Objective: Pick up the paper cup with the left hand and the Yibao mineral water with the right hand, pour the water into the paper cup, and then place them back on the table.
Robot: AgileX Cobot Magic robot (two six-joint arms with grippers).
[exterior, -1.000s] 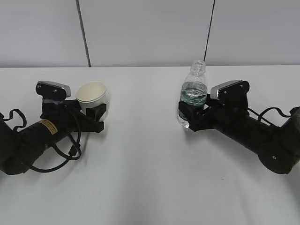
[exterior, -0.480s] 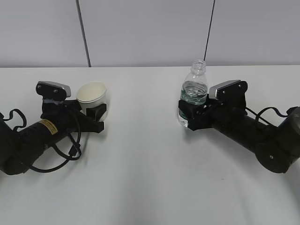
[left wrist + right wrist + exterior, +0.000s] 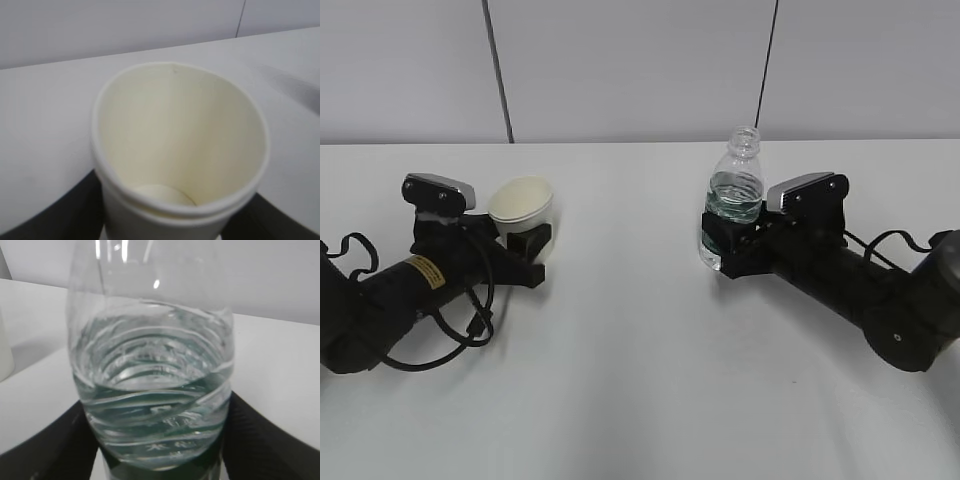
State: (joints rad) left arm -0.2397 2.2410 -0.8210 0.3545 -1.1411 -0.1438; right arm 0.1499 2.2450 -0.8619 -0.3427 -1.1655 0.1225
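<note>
The white paper cup (image 3: 522, 203) stands upright at the left of the table (image 3: 640, 360), and my left gripper (image 3: 526, 230) is shut on its lower wall. In the left wrist view the cup (image 3: 180, 145) fills the frame, empty, with black fingers (image 3: 55, 210) pressed to both sides. At the right, the uncapped Yibao mineral water (image 3: 732, 200) stands upright with my right gripper (image 3: 724, 243) shut on its green-labelled lower body. The right wrist view shows the part-filled bottle (image 3: 155, 375) with black fingers (image 3: 272, 440) against its sides.
A bare stretch of white tabletop separates the two arms. Black cables (image 3: 450, 335) loop beside the left arm. A grey wall with dark vertical seams (image 3: 498, 70) rises behind the table's far edge. The cup's side (image 3: 5, 347) shows at the left border of the right wrist view.
The right gripper's fingers have closed in on the bottle, which stayed upright. The left gripper has shifted slightly right with the cup.
</note>
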